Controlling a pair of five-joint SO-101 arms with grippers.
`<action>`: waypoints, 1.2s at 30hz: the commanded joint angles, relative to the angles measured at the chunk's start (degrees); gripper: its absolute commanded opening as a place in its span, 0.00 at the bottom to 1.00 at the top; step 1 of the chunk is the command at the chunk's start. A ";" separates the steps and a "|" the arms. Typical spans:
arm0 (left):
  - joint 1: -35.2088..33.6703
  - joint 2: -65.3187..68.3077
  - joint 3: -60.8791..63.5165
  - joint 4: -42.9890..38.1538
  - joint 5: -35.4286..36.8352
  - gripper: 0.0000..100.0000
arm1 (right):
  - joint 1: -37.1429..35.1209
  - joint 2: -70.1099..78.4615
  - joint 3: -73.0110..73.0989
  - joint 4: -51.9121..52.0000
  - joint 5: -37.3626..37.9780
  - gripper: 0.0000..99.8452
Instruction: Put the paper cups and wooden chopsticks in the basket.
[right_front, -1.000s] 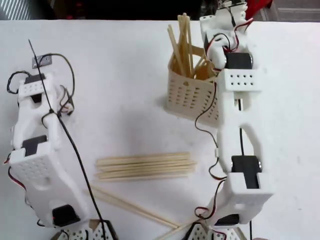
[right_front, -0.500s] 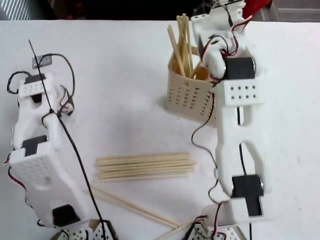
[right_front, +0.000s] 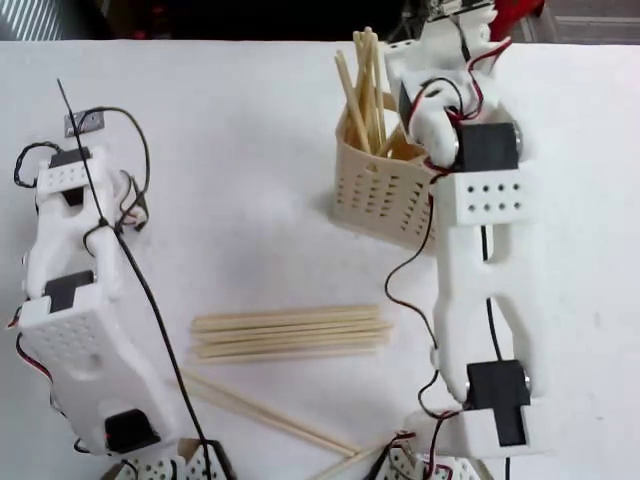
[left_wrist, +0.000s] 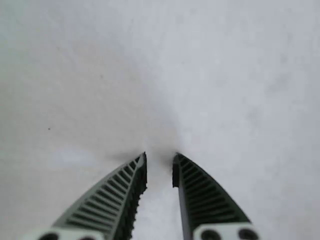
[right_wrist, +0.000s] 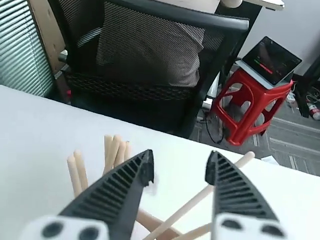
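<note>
High view: my right arm reaches across the table to the basket, where the standing chopsticks lean upright against its wall. A flat bundle of chopsticks lies on the table between the two arms, well apart from the basket. A few loose chopsticks are scattered nearer the arm bases. My left arm is folded at its own side.

Left wrist view: my left gripper hangs over bare table, its tips a narrow gap apart and pinching nothing.

Right wrist view: my right gripper is spread wide and empty just above the tips of the standing chopsticks (a chair and a red stool sit in the room behind).

I judge the step in hand to be the end of a drop-off into the basket. The next move calls for lifting clear of those tips without snagging them, then lowering onto the flat bundle and closing across it.
</note>
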 joint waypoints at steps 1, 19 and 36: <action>0.48 -0.22 -1.93 -0.88 0.35 0.11 | 1.10 1.01 -2.20 -1.45 -6.24 0.19; 0.40 -0.22 -1.93 -0.70 0.35 0.11 | 1.80 8.48 -2.29 -9.45 -17.58 0.25; 0.48 -0.22 -1.93 -0.88 0.35 0.11 | 3.82 9.89 -2.20 -10.15 -17.49 0.01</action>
